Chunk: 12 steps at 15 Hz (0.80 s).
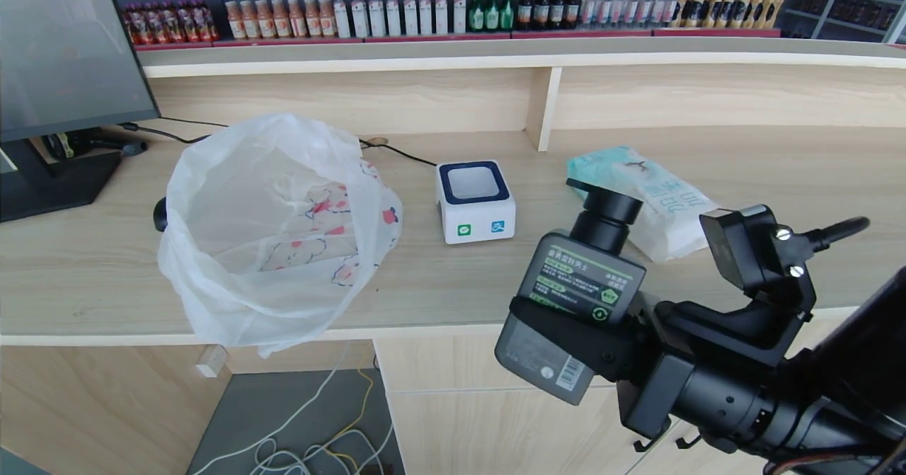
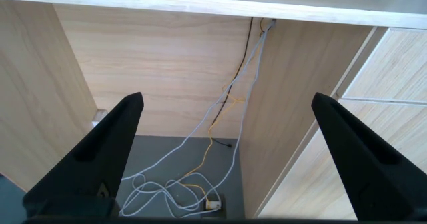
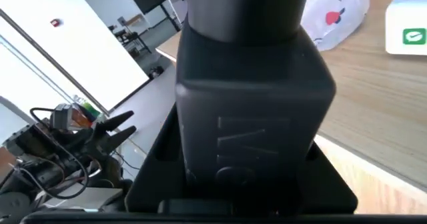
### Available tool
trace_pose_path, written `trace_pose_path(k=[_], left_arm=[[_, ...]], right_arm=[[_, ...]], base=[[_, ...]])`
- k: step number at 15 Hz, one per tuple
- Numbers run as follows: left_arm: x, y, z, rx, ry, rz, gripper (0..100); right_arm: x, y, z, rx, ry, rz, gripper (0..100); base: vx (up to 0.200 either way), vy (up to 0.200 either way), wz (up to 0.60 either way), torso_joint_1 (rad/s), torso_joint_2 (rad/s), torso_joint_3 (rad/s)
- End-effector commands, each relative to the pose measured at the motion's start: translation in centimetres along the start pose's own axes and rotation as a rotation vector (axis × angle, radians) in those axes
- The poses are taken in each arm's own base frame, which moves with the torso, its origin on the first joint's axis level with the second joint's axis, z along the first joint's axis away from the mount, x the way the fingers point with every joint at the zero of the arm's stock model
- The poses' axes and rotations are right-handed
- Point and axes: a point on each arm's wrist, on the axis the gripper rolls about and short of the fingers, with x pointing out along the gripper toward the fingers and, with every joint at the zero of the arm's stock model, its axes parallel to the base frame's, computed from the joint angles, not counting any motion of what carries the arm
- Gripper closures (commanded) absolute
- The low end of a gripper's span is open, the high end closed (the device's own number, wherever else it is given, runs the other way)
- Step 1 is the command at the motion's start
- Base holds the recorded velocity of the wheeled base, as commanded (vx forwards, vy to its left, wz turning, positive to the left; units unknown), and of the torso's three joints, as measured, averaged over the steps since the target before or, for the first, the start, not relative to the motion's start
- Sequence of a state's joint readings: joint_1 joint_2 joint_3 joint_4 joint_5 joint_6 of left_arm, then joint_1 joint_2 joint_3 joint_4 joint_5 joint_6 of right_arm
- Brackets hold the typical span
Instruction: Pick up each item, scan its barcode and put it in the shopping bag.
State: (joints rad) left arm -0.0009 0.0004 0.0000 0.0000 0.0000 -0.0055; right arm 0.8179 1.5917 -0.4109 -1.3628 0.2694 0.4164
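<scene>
Head view: the right gripper (image 1: 575, 335) is pinched around the middle of a dark grey bottle (image 1: 582, 277) with a black cap (image 1: 607, 209); the bottle is held tilted above the front edge of the wooden counter (image 1: 439, 284), its cap end toward the tissue pack (image 1: 648, 192); a barcode label (image 1: 570, 374) near the bottle's base faces up toward the camera; the white scanner (image 1: 476, 202) with a blue rim stands on the counter between the bottle and the shopping bag (image 1: 233, 248), apart from both; the bag, translucent white, stands open on the counter's left part with a red-printed pack (image 1: 318, 238) inside; the tissue pack lies flat to the scanner's right. Left wrist view: the left gripper (image 2: 227, 97) has its fingers spread wide, below the counter edge, facing a recess with loose cables (image 2: 200, 184) on the floor.
</scene>
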Motion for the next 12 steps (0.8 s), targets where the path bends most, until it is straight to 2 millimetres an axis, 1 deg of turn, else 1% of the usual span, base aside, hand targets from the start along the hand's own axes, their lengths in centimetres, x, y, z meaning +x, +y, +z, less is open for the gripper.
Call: trace_pose_path(k=[1, 3, 6, 9, 12], left_arm=[[0.0, 0.0, 0.0, -0.001, 0.0, -0.001, 0], [0.0, 0.0, 0.0, -0.001, 0.0, 0.001, 0], [0.0, 0.0, 0.0, -0.001, 0.0, 0.001, 0], [0.0, 0.0, 0.0, -0.001, 0.0, 0.001, 0], [0.0, 0.0, 0.0, -0.001, 0.0, 0.001, 0]], right_arm=[[1.3, 1.3, -2.0, 0.059, 0.046, 0.075, 100], [1.7, 2.0, -2.2, 0.095, 0.033, 0.115, 100], [1.6, 2.2, -2.1, 0.097, 0.048, 0.167, 100], [1.6, 2.6, -1.7, 0.108, 0.048, 0.269, 100], [1.8, 3.1, -1.6, 0.133, 0.062, 0.314, 100]], base=[[0.0, 0.0, 0.0, 0.0, 0.0, 0.0], [0.0, 0.0, 0.0, 0.0, 0.0, 0.0], [0.0, 0.0, 0.0, 0.0, 0.0, 0.0], [0.0, 0.0, 0.0, 0.0, 0.0, 0.0], [0.0, 0.0, 0.0, 0.0, 0.0, 0.0]])
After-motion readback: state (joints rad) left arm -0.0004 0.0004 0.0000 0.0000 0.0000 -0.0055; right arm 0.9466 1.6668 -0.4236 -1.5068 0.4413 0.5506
